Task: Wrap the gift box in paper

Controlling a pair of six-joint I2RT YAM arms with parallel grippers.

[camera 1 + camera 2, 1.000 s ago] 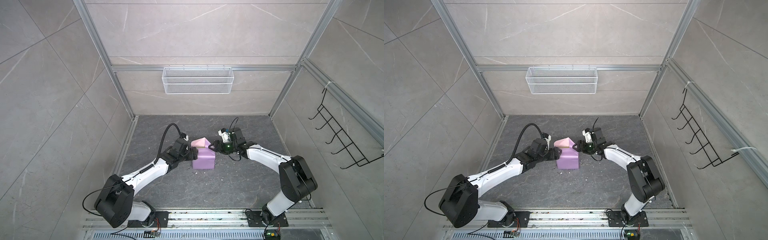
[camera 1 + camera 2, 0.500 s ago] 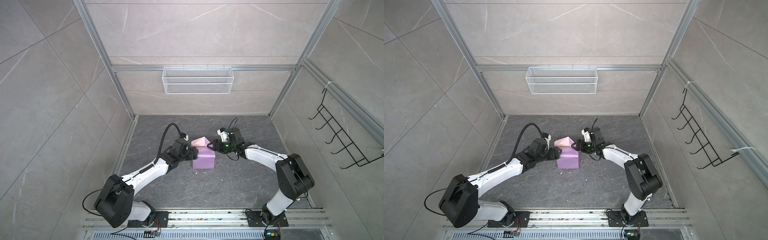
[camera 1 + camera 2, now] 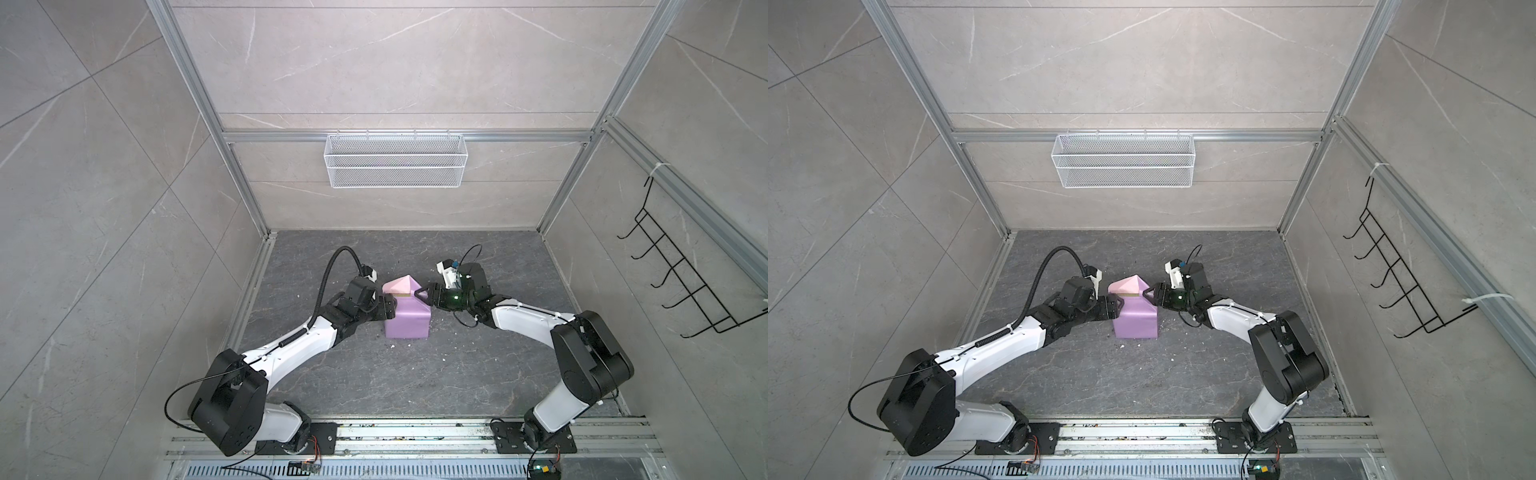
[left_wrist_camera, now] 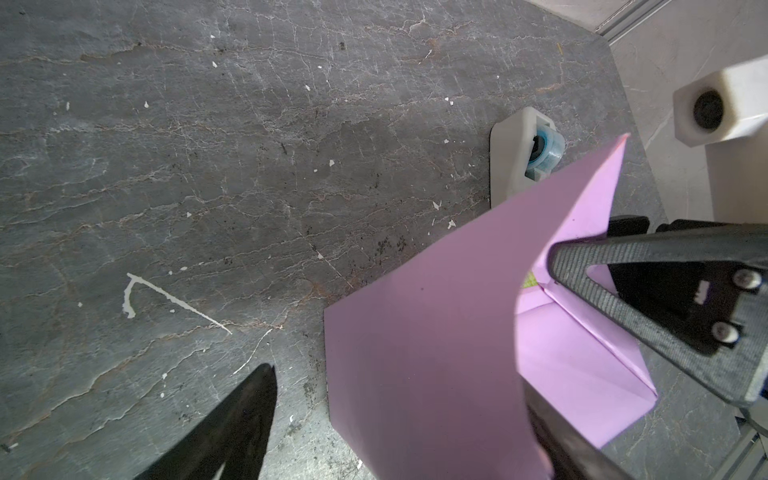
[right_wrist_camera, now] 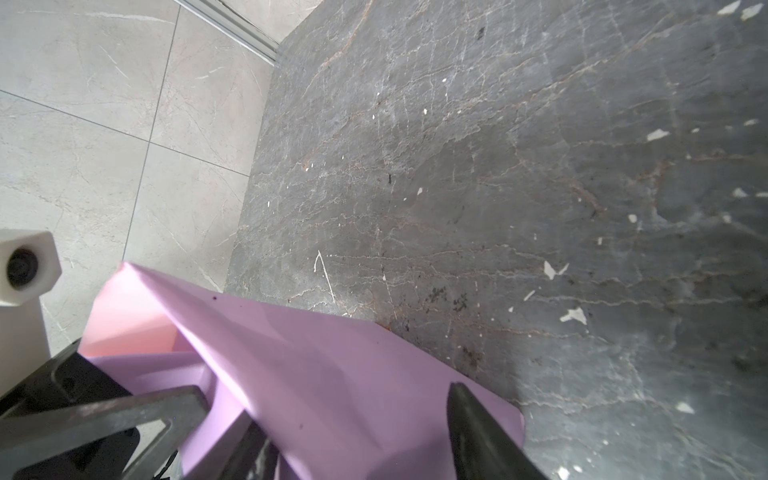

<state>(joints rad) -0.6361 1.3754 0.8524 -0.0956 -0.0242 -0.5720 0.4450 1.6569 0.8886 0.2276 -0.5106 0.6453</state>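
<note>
The left gripper (image 3: pixel 390 311) sits against the left side of the parcel. Its jaws are spread wide, and in the left wrist view one finger (image 4: pixel 245 419) stands well clear of the sheet, so it is not pinching anything.

The gift box (image 3: pixel 401 294) stands near the middle of the table (image 3: pixel 374 382), between the two grippers. Only a thin olive strip of its top shows. The paper (image 3: pixel 406 328) already covers the top and the face toward the table's near edge, lilac side out. On the side toward the far edge, a pointed flap (image 3: pixel 397 284) stands upright with its pink inside showing.

The right gripper (image 3: pixel 424 294) is at the parcel's upper right corner. Its jaws sit astride a folded side flap with diagonal creases. Whether they actually clamp that fold I cannot tell, as the paper hides the contact.

I would judge the wrapping well past halfway. The body is covered, but the standing flap must be folded down over the bare strip, and the end folds look unfinished and unfastened.
</note>
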